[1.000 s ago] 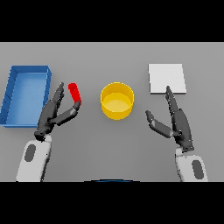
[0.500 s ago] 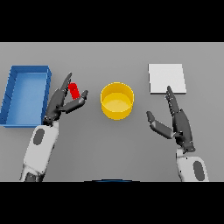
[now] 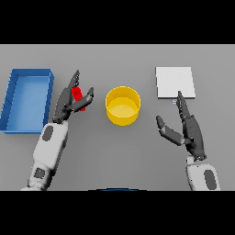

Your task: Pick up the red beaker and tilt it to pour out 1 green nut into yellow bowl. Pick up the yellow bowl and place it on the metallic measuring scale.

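Note:
The small red beaker (image 3: pixel 78 97) stands on the table left of the yellow bowl (image 3: pixel 123 105). My left hand (image 3: pixel 69 102) has come around it, long fingers behind it and the thumb in front, not closed tight. The bowl sits upright at the table's middle and looks empty. The metallic measuring scale (image 3: pixel 175 82), a pale square plate, lies at the back right. My right hand (image 3: pixel 187 130) hovers open at the right, in front of the scale, touching nothing.
A blue open tray (image 3: pixel 28 98) lies at the far left, close beside my left forearm.
My left hand has advanced forward and slightly right, bringing its fingers and thumb to either side of the red beaker. The right hand has stayed put.

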Robot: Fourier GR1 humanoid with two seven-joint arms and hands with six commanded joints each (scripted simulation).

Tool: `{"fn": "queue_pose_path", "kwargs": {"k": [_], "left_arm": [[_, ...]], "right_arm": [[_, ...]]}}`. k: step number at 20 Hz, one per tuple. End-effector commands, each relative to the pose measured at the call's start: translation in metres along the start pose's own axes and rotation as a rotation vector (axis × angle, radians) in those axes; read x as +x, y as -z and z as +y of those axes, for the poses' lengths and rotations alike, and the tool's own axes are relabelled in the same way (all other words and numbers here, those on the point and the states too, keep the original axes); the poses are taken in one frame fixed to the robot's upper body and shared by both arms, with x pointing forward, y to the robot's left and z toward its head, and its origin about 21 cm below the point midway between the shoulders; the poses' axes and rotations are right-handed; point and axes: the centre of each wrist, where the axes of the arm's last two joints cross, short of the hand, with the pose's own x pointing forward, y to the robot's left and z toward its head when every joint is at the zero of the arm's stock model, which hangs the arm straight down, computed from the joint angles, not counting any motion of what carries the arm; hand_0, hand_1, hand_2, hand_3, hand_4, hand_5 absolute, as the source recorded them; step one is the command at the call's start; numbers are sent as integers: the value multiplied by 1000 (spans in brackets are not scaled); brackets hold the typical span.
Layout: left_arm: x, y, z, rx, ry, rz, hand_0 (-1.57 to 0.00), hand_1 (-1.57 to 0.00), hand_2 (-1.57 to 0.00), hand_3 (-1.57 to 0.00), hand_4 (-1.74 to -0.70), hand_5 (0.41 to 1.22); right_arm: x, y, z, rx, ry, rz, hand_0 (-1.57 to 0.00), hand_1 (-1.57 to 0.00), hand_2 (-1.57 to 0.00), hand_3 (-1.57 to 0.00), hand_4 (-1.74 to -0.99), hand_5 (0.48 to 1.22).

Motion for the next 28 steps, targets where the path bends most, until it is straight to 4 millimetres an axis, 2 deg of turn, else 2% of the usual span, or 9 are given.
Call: {"fn": "queue_pose_path", "kwargs": {"k": [1,2,5,9,10,12,14,18,28], "left_arm": [[-3,0,-3,9,-13,-9,-81,-94,-157,-133,-1364,761],[-2,2,-4,20,-21,-16,-207,-230,-287,-254,-1401,787],[-3,2,-11,65,34,-4,-755,-783,-844,-884,-1519,999],[0,4,-19,40,82,-28,-1237,-1248,-1273,-1154,-1636,1130],[-1,3,-18,40,82,-28,-1304,-1313,-1333,-1237,-1597,1148],[2,4,-15,44,88,-23,-1400,-1406,-1419,-1357,-1542,1174],[2,5,-12,34,10,-46,-1462,-1465,-1473,-1434,-1614,1165],[28,9,-6,24,-79,-116,-1526,-1528,-1531,-1515,-1689,1140],[64,25,24,-45,97,-141,-1556,-1557,-1558,-1553,-1724,1139]], "right_arm": [[2,-2,-1,-5,-3,-15,1,1,1,1,-1242,645],[0,-1,0,2,-9,-8,1,1,1,1,-1240,645],[1,0,5,-3,5,-12,1,1,1,1,-1239,648],[3,1,0,-9,-3,-19,1,1,1,1,-1242,650],[5,1,3,-6,16,-26,1,1,1,1,-1250,647],[2,1,2,0,21,-21,1,1,1,1,-1255,644],[0,0,4,-3,5,-14,1,1,1,1,-1245,642],[-2,-4,5,-3,-3,-28,1,1,1,1,-1236,644],[-1,0,1,-5,-50,-53,1,1,1,1,-1219,661]]}}
